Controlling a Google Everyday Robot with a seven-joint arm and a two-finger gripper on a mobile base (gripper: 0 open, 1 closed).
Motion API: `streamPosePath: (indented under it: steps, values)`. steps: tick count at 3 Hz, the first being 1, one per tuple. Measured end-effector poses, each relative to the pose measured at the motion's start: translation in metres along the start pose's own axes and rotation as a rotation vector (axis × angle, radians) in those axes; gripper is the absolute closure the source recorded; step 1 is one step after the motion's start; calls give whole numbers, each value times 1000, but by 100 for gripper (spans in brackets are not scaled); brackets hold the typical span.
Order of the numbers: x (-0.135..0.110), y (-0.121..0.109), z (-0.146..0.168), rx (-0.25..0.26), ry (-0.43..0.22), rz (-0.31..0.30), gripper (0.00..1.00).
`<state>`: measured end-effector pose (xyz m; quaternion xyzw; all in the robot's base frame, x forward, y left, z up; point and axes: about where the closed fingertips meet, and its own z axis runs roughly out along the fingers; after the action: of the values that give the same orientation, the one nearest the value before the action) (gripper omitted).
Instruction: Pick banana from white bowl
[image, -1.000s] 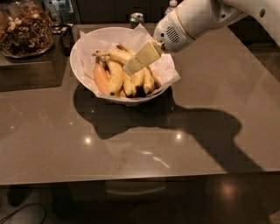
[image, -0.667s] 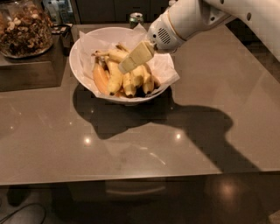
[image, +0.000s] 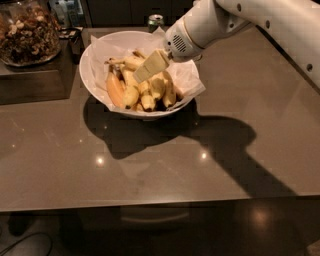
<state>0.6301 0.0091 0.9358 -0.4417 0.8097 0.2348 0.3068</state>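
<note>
The white bowl (image: 92, 75) with a crinkled paper liner stands at the back of the brown countertop and holds several yellow bananas. The long arched banana (image: 129, 62) with a brownish stem lies along the far side of the pile, its stem pointing left. My gripper (image: 145, 71) reaches in from the upper right on the white arm and hangs just over the pile, its tip right next to that banana's right end. I cannot tell if it touches the fruit. An orange-tinted fruit (image: 114, 90) lies at the pile's left side.
A glass jar of nuts (image: 27, 32) stands on a raised dark ledge at the back left. A metal can (image: 156, 21) stands behind the bowl. The countertop's front edge (image: 150, 200) runs across the lower frame, and the arm's shadow falls right of the bowl.
My gripper has moved left and a little deeper over the bowl, toward the far side of the banana pile. The bananas and the bowl have not moved.
</note>
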Motion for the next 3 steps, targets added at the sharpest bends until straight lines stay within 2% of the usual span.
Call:
streamPosePath:
  steps: [1,2,3]
  values:
    - [7,-5,10,8,20,21,39]
    - [7,-6,10,8,24,26,49]
    - [7,-7,9,10,28,34,68]
